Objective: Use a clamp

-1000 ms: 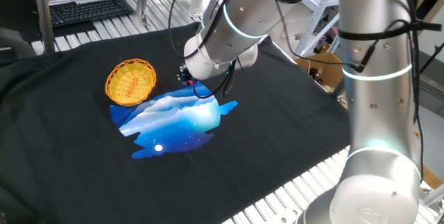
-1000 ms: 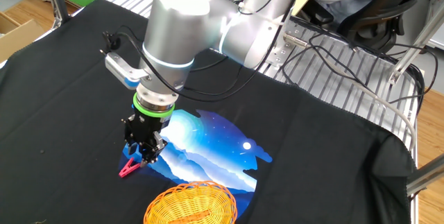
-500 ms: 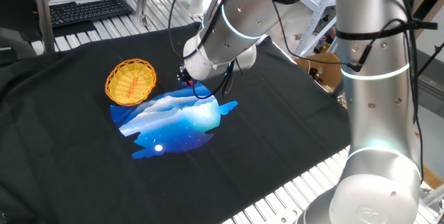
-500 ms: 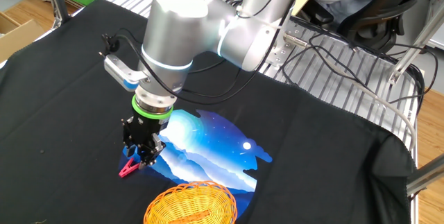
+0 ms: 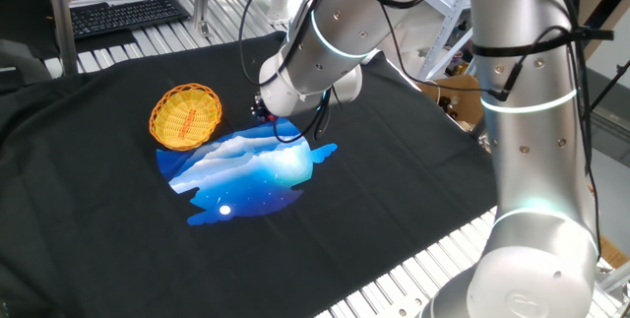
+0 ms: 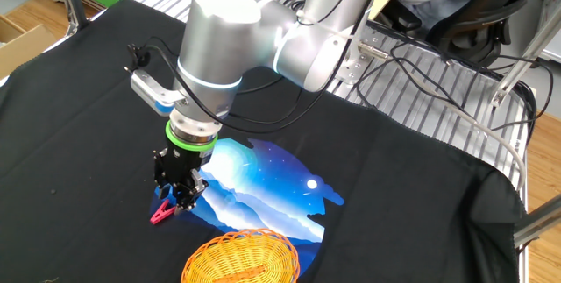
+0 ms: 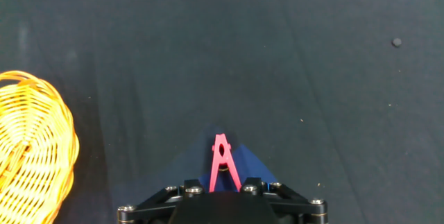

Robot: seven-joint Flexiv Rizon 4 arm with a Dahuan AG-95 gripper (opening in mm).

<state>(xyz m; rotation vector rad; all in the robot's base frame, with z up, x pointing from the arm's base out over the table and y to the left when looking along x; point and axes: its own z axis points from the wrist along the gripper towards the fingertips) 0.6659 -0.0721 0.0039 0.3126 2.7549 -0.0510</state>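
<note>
- Black cloth (image 5: 394,190) is covering the table, with a blue and white landscape print (image 5: 246,170) lying in its middle; metal slats (image 6: 421,81) are showing past the cloth's edge.
- 1 silver robot arm (image 5: 532,111) is reaching down over the cloth, its gripper (image 6: 178,197) pointing steeply downward at the print's edge.
- Its black fingers (image 6: 172,182) are standing open around the handle end of the clamp (image 6: 162,214), a small pinkish-red clip, so the jaws are not yet grasping the clamp.
- In the hand view the clamp (image 7: 222,161) is sticking straight out from between the finger bases, its tip pointing away from the camera over a blue corner of the print.
- From the other fixed view, the clamp's free end is lying on the black cloth beside the print.
- A yellow wicker basket (image 5: 185,116) is sitting on the cloth near the gripper, apart from the clamp, touching the print's edge.
- A keyboard (image 5: 123,15) is resting on the slats behind the table.
</note>
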